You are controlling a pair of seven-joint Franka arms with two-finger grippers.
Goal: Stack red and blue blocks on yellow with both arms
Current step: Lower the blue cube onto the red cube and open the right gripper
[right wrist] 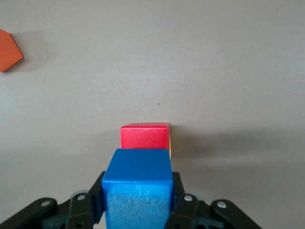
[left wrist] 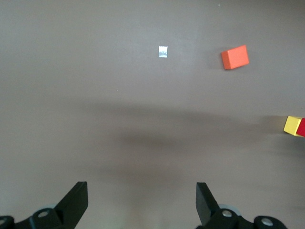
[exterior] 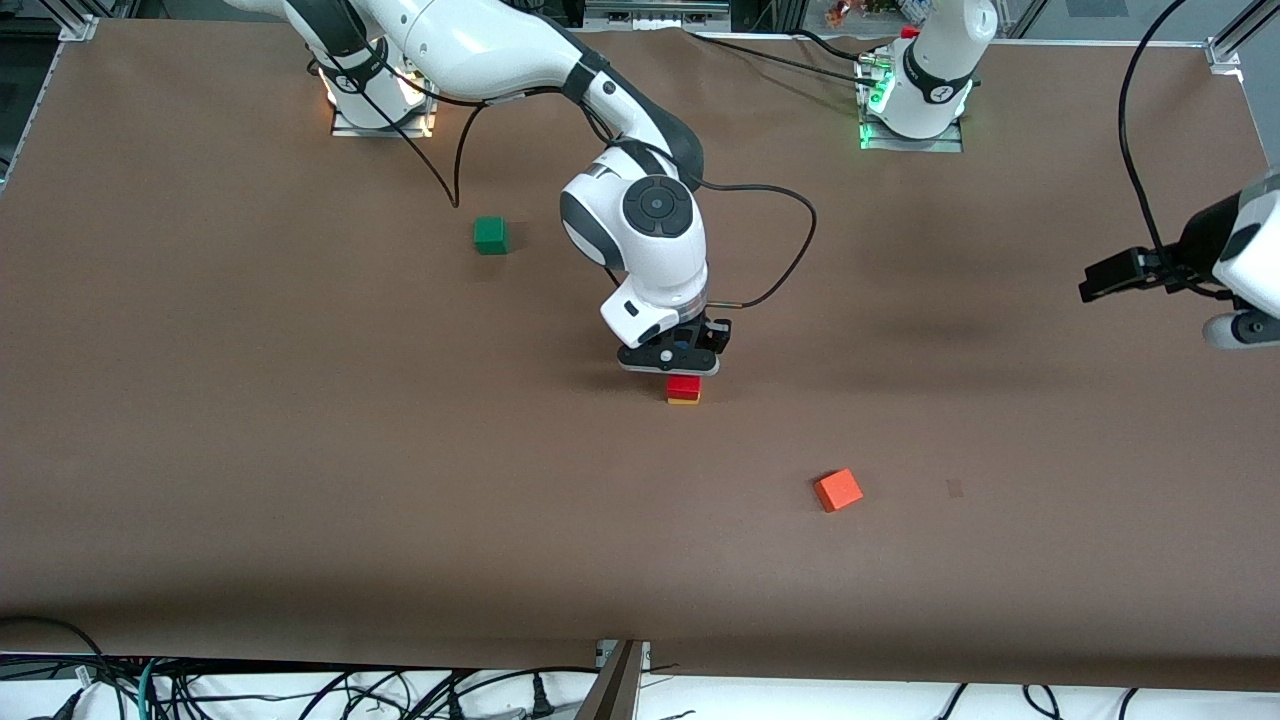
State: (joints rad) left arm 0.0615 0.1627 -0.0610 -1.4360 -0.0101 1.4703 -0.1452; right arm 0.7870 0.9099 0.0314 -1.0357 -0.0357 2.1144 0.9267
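We see the right gripper (exterior: 672, 362) over the middle of the tabletop (exterior: 300, 450), its fingers clamped on the blue block (right wrist: 137, 188). Just below it the red block (exterior: 684, 386) sits on the yellow block (exterior: 684, 400). Bare tabletop lies all around the stack. The orange cube (exterior: 838, 490) and green cube (exterior: 490, 235) are well apart from it. The left gripper (left wrist: 142, 202) waits over its own end, fingers apart.

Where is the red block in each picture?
Front view: the red block sits on the yellow block, just under the right tool.
Left wrist view: only a red sliver at the picture's edge, touching the yellow block.
Right wrist view: red block just past the held blue block.
Shared landmark: the orange cube.
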